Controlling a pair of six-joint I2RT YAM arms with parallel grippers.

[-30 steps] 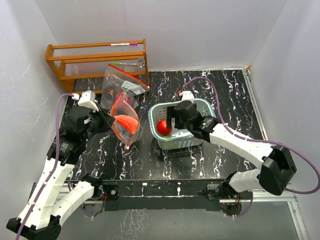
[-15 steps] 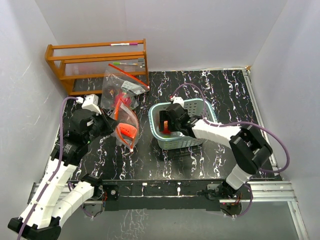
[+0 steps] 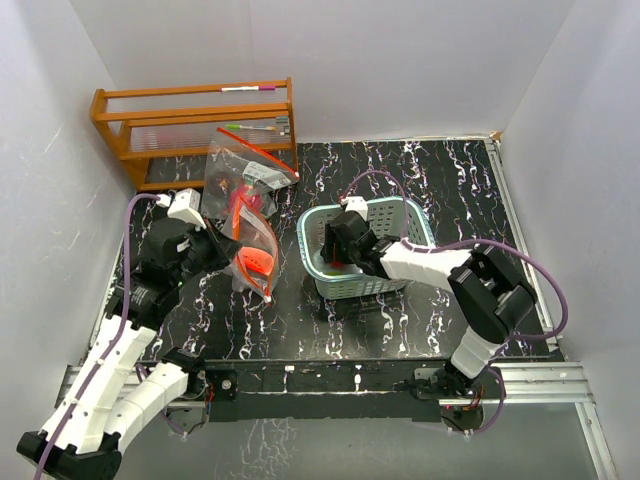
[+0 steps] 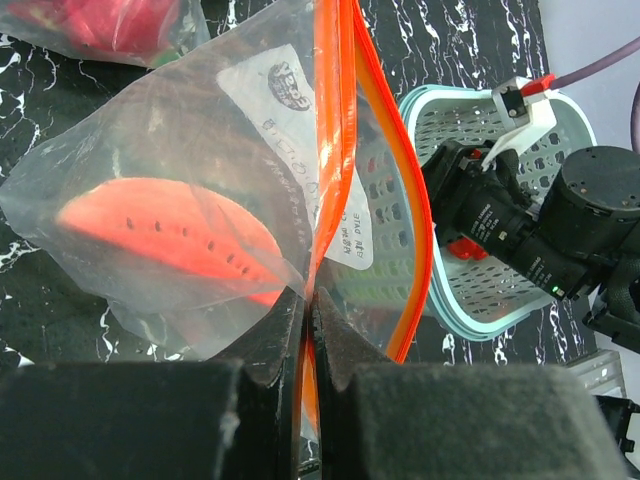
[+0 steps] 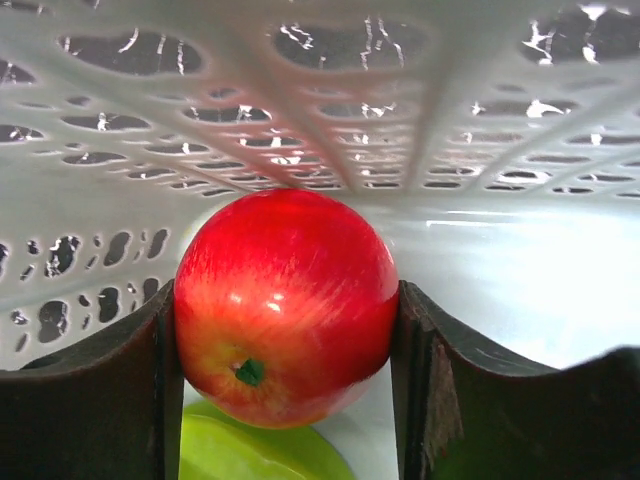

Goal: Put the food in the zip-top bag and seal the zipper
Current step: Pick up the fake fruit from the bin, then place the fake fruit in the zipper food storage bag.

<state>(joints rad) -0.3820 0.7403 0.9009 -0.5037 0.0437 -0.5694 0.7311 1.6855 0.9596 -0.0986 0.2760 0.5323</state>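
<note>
My left gripper [image 4: 308,300] is shut on the red-orange zipper [image 4: 335,120] of the clear zip-top bag [image 4: 180,150] and holds the mouth up. A red watermelon slice [image 4: 170,235] lies inside the bag. In the top view the bag [image 3: 250,250] hangs from my left gripper [image 3: 225,245], left of the teal basket [image 3: 410,215]. My right gripper [image 3: 335,255] is down inside the basket. Its fingers [image 5: 165,380] press both sides of a glossy red apple [image 5: 285,300]. A green food piece [image 5: 250,450] lies under the apple.
A second clear bag [image 3: 245,170] with red items lies behind the held bag, in front of a wooden rack [image 3: 190,125] at the back left. The basket wall [image 5: 300,100] stands close behind the apple. The white enclosure walls bound the black marbled table.
My right gripper has moved left and down into the basket, onto the red apple. My left gripper still holds the bag, which shifted slightly.
</note>
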